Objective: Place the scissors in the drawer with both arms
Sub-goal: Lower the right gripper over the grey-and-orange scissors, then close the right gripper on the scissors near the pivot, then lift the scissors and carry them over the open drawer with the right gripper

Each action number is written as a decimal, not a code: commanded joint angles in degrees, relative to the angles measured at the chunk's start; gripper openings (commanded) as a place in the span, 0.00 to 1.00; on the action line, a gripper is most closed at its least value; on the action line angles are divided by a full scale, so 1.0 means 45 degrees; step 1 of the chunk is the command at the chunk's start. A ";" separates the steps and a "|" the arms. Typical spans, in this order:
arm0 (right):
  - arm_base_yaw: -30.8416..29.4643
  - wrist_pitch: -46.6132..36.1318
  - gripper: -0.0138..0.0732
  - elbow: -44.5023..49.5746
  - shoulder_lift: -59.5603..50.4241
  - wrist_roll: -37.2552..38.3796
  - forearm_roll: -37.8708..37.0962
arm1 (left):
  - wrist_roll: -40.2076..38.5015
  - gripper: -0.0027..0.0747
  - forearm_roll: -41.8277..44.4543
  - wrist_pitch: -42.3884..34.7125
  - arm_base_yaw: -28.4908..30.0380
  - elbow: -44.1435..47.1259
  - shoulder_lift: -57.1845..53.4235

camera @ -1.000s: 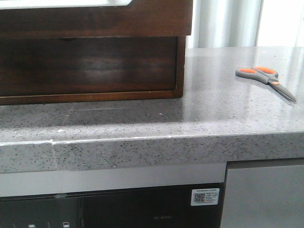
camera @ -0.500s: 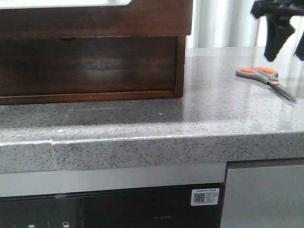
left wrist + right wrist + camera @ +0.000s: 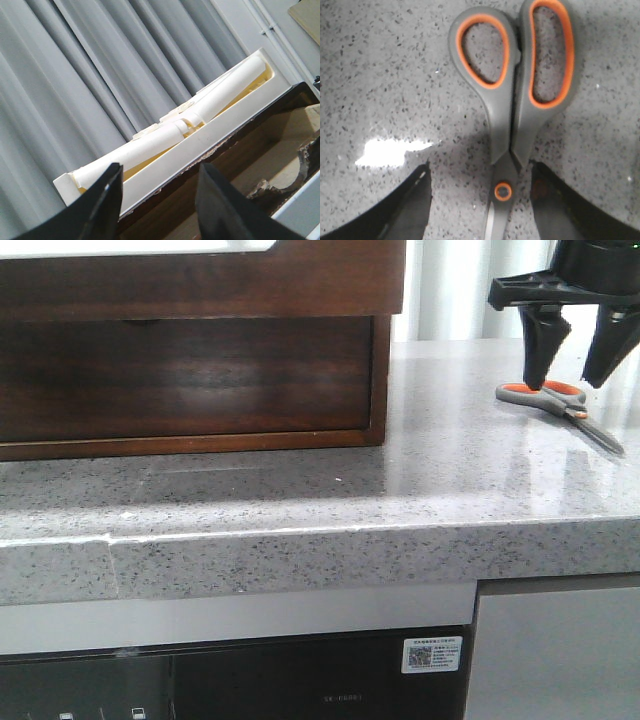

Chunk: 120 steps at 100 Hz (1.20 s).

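Bare counter [image 3: 440,470] flanks scissors [image 3: 556,405]; right pincer [image 3: 578,368] straddles, unobstructed.

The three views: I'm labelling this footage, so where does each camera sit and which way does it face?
Front: faces forward over the counter at the drawer and scissors; right gripper shows.
Left wrist: on the left arm, looks past the open left gripper at curtains and a white tray.
Right wrist: looks down on the scissors between open fingers.
Front and right wrist share the scissors.
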 commanded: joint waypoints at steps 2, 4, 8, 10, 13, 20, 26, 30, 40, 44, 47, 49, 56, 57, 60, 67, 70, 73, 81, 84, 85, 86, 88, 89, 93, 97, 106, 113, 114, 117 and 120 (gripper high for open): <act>-0.0024 0.0155 0.60 -0.0809 -0.0362 -0.0016 -0.0167 | -0.0165 0.44 -0.0431 -0.0621 -0.0026 -0.0388 0.0077; -0.0025 0.0274 0.60 -0.0909 -0.0295 0.0007 -0.0167 | -0.0165 0.44 -0.0431 -0.0621 -0.0026 -0.0388 0.0077; -0.0044 0.0525 0.60 -0.1105 -0.0154 0.0151 -0.0167 | -0.0165 0.44 -0.0431 -0.0621 -0.0026 -0.0388 0.0077; -0.0078 0.0643 0.60 -0.1191 -0.0103 0.0151 -0.0167 | -0.0165 0.44 -0.0431 -0.0621 -0.0026 -0.0388 0.0077; -0.0131 0.0786 0.60 -0.1280 -0.0028 0.0151 -0.0167 | -0.0165 0.44 -0.0431 -0.0621 -0.0026 -0.0388 0.0077; -0.0237 0.1011 0.60 -0.1346 0.0127 0.0227 -0.0167 | -0.0165 0.44 -0.0431 -0.0621 -0.0026 -0.0388 0.0077; -0.0299 0.1057 0.60 -0.1346 0.0183 0.0246 -0.0143 | -0.0165 0.44 -0.0431 -0.0647 -0.0026 -0.0388 0.0077; -0.0362 0.1057 0.60 -0.1366 0.0202 0.0246 -0.0143 | -0.0165 0.44 -0.0431 -0.0674 -0.0026 -0.0388 0.0077; -0.0417 0.1084 0.60 -0.1366 0.0318 0.0246 -0.0117 | -0.0165 0.44 -0.0431 -0.0724 -0.0026 -0.0388 0.0077; -0.0428 0.1084 0.60 -0.1366 0.0366 0.0255 -0.0117 | -0.0165 0.44 -0.0431 -0.0724 -0.0026 -0.0388 0.0077; -0.0450 0.1107 0.60 -0.1366 0.0417 0.0255 -0.0117 | -0.0165 0.44 -0.0431 -0.0724 -0.0026 -0.0388 0.0077; -0.0459 0.1111 0.60 -0.1366 0.0443 0.0255 -0.0093 | -0.0165 0.44 -0.0431 -0.0724 -0.0026 -0.0388 0.0077; -0.0480 0.1217 0.60 -0.1366 0.0592 0.0255 -0.0093 | -0.0165 0.44 -0.0431 -0.0724 -0.0026 -0.0388 0.0077; -0.0480 0.1245 0.60 -0.1366 0.0587 0.0255 -0.0093 | -0.0165 0.44 -0.0431 -0.0724 -0.0026 -0.0388 0.0077; -0.0480 0.1272 0.60 -0.1366 0.0652 0.0255 -0.0093 | -0.0165 0.44 -0.0431 -0.0724 -0.0026 -0.0388 0.0077; -0.0480 0.1326 0.60 -0.1366 0.0809 0.0255 -0.0093 | -0.0165 0.44 -0.0431 -0.0724 -0.0026 -0.0388 0.0077; -0.0480 0.1348 0.60 -0.1366 0.0850 0.0255 -0.0093 | -0.0165 0.44 -0.0431 -0.0724 -0.0026 -0.0388 0.0077; -0.0480 0.1348 0.60 -0.1366 0.0883 0.0255 -0.0093 | -0.0165 0.44 -0.0431 -0.0724 -0.0026 -0.0388 0.0077; -0.0480 0.1348 0.60 -0.1366 0.0979 0.0255 -0.0093 | -0.0165 0.44 -0.0431 -0.0724 -0.0026 -0.0388 0.0077; -0.0480 0.1379 0.60 -0.1366 0.1000 0.0255 -0.0093 | -0.0165 0.44 -0.0431 -0.0724 -0.0026 -0.0388 0.0077; -0.0480 0.1379 0.60 -0.1366 0.1000 0.0255 -0.0093 | -0.0165 0.44 -0.0431 -0.0724 -0.0026 -0.0388 0.0077; -0.0480 0.1379 0.60 -0.1366 0.1000 0.0255 -0.0093 | -0.0165 0.44 -0.0431 -0.0724 -0.0026 -0.0388 0.0077; -0.0480 0.1379 0.60 -0.1366 0.1000 0.0255 -0.0093 | -0.0165 0.44 -0.0431 -0.0724 -0.0026 -0.0388 0.0077; -0.0480 0.1379 0.60 -0.1366 0.1000 0.0255 -0.0093 | -0.0165 0.44 -0.0431 -0.0724 -0.0026 -0.0388 0.0077; -0.0480 0.1318 0.59 -0.1366 0.1000 0.0255 -0.0093 | -0.0165 0.44 -0.0431 -0.0724 -0.0026 -0.0388 0.0077; -0.0480 0.1318 0.56 -0.1366 0.1000 0.0255 -0.0093 | -0.0165 0.44 -0.0431 -0.0724 -0.0026 -0.0388 0.0077; -0.0480 0.1318 0.42 -0.1366 0.1000 0.0255 -0.0093 | -0.0165 0.44 -0.0431 -0.0750 -0.0026 -0.0388 0.0077; -0.0480 0.1318 0.29 -0.1366 0.1000 0.0255 -0.0093 | -0.0165 0.44 -0.0431 -0.0750 -0.0026 -0.0388 0.0077; -0.0480 0.1318 0.28 -0.1366 0.1000 0.0255 -0.0093 | -0.0165 0.44 -0.0431 -0.0750 -0.0026 -0.0388 0.0077; -0.0480 0.1318 0.22 -0.1366 0.1000 0.0255 -0.0093 | -0.0165 0.44 -0.0431 -0.0750 -0.0026 -0.0388 0.0077; -0.0480 0.1290 0.18 -0.1366 0.1000 0.0255 -0.0093 | -0.0165 0.44 -0.0431 -0.0750 -0.0026 -0.0388 0.0077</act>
